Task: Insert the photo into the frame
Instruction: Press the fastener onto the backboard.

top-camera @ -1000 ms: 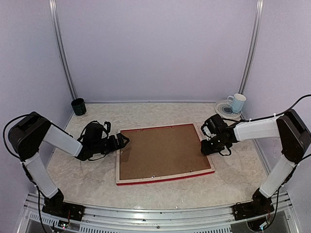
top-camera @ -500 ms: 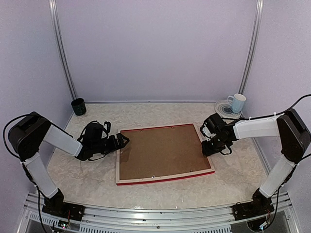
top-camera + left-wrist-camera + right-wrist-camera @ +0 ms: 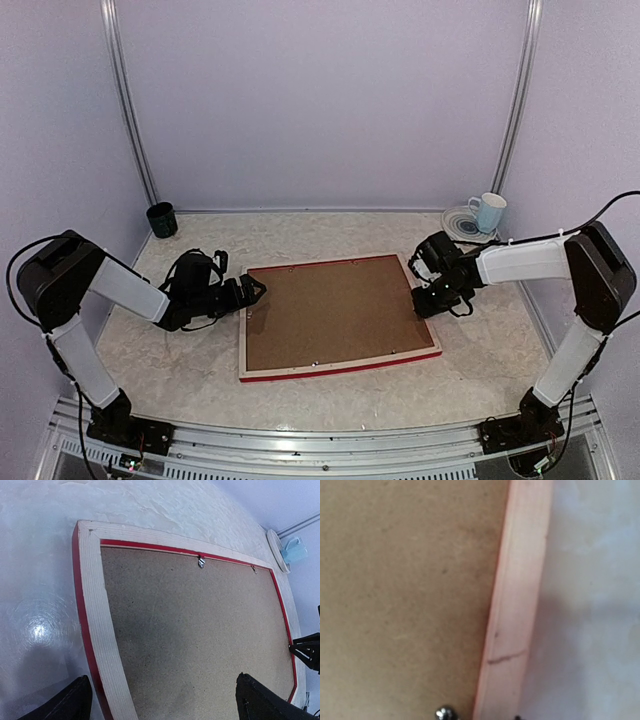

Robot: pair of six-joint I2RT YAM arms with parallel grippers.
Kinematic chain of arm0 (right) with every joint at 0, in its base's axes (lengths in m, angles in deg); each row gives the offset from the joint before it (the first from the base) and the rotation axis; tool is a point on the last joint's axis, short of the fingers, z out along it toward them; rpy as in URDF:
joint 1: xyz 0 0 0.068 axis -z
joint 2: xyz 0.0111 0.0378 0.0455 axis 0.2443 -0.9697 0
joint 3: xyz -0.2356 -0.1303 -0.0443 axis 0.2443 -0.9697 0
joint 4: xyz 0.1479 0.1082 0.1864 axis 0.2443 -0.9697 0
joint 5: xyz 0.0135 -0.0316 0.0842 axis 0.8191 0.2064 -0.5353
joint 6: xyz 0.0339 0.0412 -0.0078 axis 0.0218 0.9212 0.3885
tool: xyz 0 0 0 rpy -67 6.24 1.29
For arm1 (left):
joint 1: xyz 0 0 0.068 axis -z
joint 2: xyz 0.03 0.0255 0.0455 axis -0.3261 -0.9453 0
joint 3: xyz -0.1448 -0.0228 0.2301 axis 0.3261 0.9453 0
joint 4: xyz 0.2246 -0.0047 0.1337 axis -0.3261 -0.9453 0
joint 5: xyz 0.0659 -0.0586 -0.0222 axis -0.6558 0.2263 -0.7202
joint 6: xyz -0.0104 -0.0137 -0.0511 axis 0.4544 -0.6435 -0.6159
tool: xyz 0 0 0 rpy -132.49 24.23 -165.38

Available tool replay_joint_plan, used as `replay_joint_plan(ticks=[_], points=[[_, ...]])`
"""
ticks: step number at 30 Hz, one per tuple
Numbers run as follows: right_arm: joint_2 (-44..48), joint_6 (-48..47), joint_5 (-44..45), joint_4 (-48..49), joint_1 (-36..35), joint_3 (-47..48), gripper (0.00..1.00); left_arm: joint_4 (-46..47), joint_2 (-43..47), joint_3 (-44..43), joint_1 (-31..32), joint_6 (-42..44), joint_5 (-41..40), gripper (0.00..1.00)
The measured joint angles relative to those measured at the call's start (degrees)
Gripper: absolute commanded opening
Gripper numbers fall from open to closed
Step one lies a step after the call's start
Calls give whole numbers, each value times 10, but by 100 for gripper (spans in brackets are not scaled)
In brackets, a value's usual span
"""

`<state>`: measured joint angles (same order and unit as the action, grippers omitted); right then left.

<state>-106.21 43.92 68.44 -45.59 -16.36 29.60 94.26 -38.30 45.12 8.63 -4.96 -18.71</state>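
The frame (image 3: 243, 345) lies face down on the table, pale wood back up, red edges showing. The brown backing board (image 3: 335, 312) sits in it. The photo is hidden. My left gripper (image 3: 255, 292) is open at the frame's left edge; in the left wrist view its fingers (image 3: 75, 702) straddle the left rail (image 3: 97, 610) and the board (image 3: 190, 630). My right gripper (image 3: 425, 300) hovers low over the frame's right edge. The right wrist view shows only the rail (image 3: 517, 590), the board (image 3: 405, 580), the table top and a metal tab (image 3: 445, 713) up close; its jaws are not visible.
A dark green cup (image 3: 161, 219) stands at the back left. A pale blue mug (image 3: 488, 211) on a plate (image 3: 458, 224) stands at the back right, close behind the right arm. Small metal tabs (image 3: 201, 561) sit along the frame's far rail.
My right gripper has closed further at the frame's right edge. The left arm and the frame have not moved.
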Motion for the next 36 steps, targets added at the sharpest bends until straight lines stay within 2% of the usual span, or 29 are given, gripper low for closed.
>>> replay_joint_plan(ticks=[6,13,16,22,26,30,36], points=[[0,5,-4,6,0,0,12,1,-1,0,0,0,0,99],[0,12,-5,6,0,0,20,2,-1,0,0,0,1,99],[0,11,-6,6,0,0,26,2,-1,0,0,0,1,99],[4,17,-20,-1,0,0,51,-6,4,0,0,2,-2,99],[20,23,-26,-7,0,0,64,-24,19,8,0,3,-10,99],[43,29,-43,0,5,-9,71,-53,38,11,0,4,-21,99],[55,36,-78,17,19,-33,72,-124,68,8,16,8,-64,99]])
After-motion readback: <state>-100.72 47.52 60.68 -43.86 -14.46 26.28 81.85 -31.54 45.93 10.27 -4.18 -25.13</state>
